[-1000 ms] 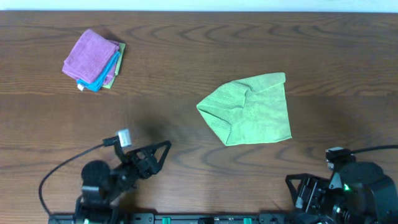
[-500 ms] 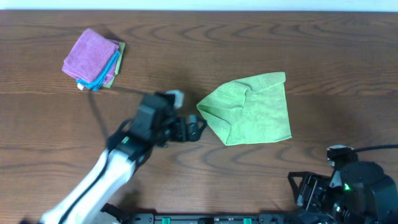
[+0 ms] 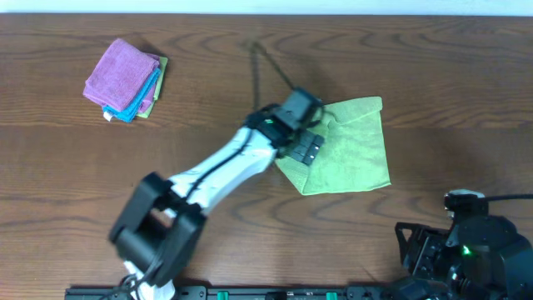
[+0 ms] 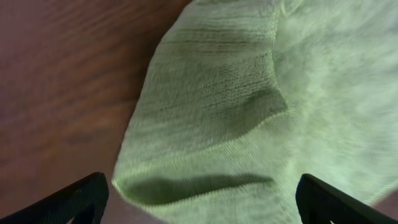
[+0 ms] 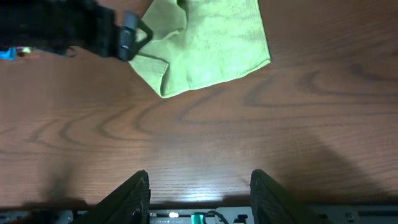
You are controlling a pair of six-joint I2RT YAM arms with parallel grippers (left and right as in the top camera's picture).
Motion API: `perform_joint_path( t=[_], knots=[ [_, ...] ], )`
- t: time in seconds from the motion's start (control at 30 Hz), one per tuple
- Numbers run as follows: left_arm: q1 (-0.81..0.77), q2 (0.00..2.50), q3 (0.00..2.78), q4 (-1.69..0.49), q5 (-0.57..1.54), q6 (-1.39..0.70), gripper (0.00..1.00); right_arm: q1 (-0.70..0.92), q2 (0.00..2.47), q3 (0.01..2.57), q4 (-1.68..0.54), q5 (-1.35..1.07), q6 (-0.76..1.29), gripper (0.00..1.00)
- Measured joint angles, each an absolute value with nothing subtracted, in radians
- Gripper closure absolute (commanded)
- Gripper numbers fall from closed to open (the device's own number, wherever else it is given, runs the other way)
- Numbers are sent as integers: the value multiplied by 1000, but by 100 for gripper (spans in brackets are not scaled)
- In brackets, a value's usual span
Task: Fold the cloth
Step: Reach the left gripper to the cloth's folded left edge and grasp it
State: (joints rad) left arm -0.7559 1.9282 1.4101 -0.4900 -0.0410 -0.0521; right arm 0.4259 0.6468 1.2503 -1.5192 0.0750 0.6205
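Hanging wide-spread over the cloth's (image 3: 354, 146) left folded corner, the left gripper (image 3: 301, 152) should drop straight and pinch both layers at the edge — not one. The cloth lies right of mid-table; the right gripper (image 5: 199, 193) sits well apart — jaws parted, empty.

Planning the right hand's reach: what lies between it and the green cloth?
Only bare wooden table, as the right wrist view shows; the right hand sits at the near edge, the green cloth beyond.
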Motion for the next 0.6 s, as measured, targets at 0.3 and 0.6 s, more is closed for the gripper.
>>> perform_joint_path(
  t=[0.3,0.6],
  knots=[
    [-863,2053,1426,-442,-212,131,31,426,647,1250,-1520,102,596,46],
    [-859,2053,1427,-359,-85,155,36,426,647,1250,-1520,110,587,47]
  ],
)
